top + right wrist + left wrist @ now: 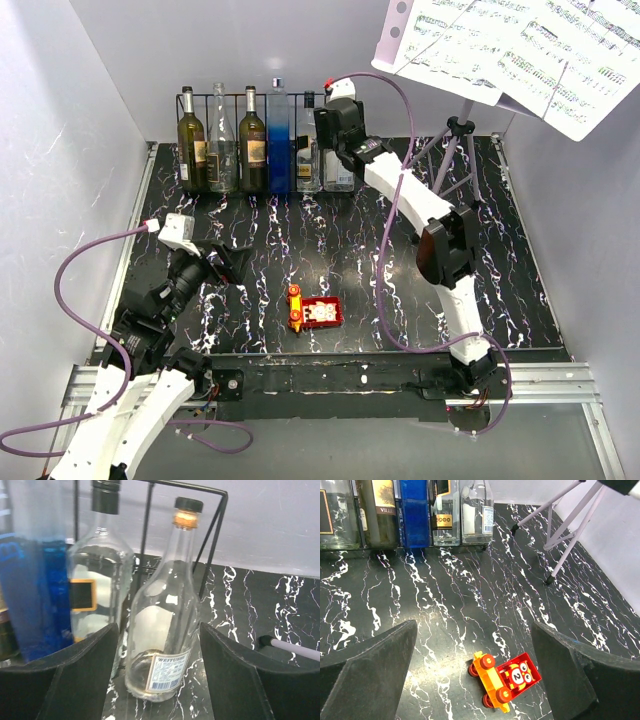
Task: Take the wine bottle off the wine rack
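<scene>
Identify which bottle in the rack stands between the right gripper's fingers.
The clear bottle with the cork-coloured neck at the rack's right end; the other bottles stand left of it.

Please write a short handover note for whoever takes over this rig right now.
Left gripper: open, holding nothing, parked high over the table, away from the rack.
Right gripper: open, fingers on either side of the clear bottle at the right end of the wine rack; no firm grip visible.
Bottle: upright, still in its slot in the rack.
The other bottles stand upright in their slots.
Done: right arm has reached the bottle.
Left: close on it, draw it clear of the rack, set it down.
</scene>
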`<state>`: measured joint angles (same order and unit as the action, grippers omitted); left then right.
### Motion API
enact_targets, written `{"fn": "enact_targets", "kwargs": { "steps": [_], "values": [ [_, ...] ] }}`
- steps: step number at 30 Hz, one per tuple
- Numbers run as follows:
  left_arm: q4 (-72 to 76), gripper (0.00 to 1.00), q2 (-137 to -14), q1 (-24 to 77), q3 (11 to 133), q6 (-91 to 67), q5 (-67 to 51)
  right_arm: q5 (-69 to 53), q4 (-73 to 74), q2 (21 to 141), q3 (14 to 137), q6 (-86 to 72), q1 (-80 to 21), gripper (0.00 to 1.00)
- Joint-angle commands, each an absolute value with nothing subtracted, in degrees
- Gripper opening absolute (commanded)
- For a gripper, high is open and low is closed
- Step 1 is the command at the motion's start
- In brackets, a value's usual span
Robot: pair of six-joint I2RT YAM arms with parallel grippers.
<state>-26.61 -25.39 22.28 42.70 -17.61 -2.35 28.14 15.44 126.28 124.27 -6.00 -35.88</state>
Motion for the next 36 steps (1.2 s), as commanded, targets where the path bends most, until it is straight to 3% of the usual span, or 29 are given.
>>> {"fn": "enact_targets", "kwargs": {
  "steps": [1,12,36],
  "values": [
    [-26.81,0.98,-24.96,22.06,42.54,-17.67,-3.60,29.00,9.33,128.23,127.53,-6.15,-34.02,0.74],
    [-26.72,0.98,-25.31,22.06,42.36,-17.75,-4.39,19.96,2.11,134.73,129.72,-13.97,-29.62,0.74],
    [-27.86,0.98,-27.68,22.06,42.54,-17.93,-3.52,18.46,-9.49,148.18,140.01,-20.65,-26.90,0.65]
  ]
}}
